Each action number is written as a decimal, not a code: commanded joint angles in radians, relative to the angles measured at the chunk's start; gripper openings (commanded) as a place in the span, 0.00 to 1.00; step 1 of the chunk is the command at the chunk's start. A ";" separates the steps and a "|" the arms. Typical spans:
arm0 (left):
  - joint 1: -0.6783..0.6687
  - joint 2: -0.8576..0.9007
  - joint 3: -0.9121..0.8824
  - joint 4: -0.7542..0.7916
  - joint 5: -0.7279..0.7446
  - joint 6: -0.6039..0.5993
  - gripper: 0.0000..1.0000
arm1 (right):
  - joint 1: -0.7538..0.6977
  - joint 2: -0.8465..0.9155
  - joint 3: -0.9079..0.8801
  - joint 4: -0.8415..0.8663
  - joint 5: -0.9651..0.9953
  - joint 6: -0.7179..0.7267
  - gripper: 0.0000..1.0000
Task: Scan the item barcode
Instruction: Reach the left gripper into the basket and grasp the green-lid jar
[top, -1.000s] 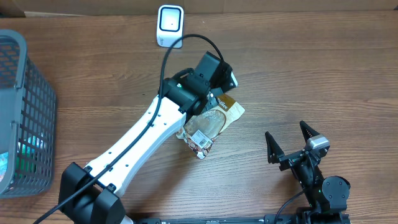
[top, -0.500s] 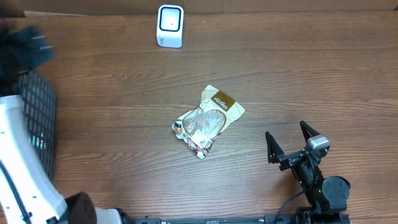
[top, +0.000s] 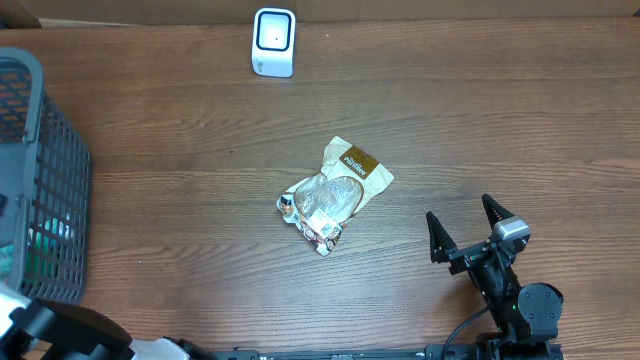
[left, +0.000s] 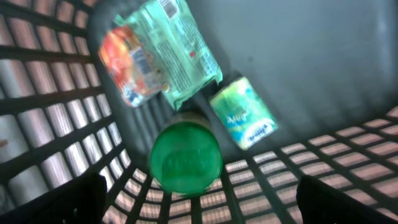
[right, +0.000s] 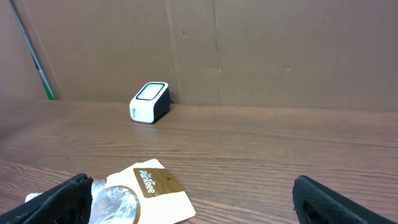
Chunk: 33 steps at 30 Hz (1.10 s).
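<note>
Hovering wide open over the basket (top: 60, 150), my left claw (left: 200, 190) is far off; the snack pouch (top: 335, 195) lies diagonally at the centre of the bench (top: 480, 110), nearer my wide-open right claw (top: 460, 212).

Pouch (top: 335, 195) central on the table (top: 520, 120), scanner (top: 273, 42) behind it near the far edge, basket (top: 60, 170) far left, perhaps a bottle (left: 185, 158) inside.

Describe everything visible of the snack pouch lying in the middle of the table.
The snack pouch is a crinkled cream packet with a brown label at its far-right end, a clear window over pale contents and a patterned near edge. It lies flat and diagonal on the wooden table, touching nothing else.
</note>
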<state>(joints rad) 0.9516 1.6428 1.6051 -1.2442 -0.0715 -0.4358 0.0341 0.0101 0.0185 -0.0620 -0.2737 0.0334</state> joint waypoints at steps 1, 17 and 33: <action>0.005 -0.006 -0.139 0.084 -0.006 0.083 1.00 | -0.002 -0.007 -0.011 0.006 -0.001 0.005 1.00; 0.003 0.103 -0.265 0.151 -0.035 0.206 1.00 | -0.002 -0.007 -0.011 0.006 -0.001 0.005 1.00; 0.003 0.180 -0.245 0.126 -0.040 0.220 0.58 | -0.002 -0.007 -0.011 0.006 -0.001 0.004 1.00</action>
<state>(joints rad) 0.9562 1.8137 1.3479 -1.1023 -0.1051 -0.2283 0.0341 0.0101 0.0185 -0.0620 -0.2737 0.0338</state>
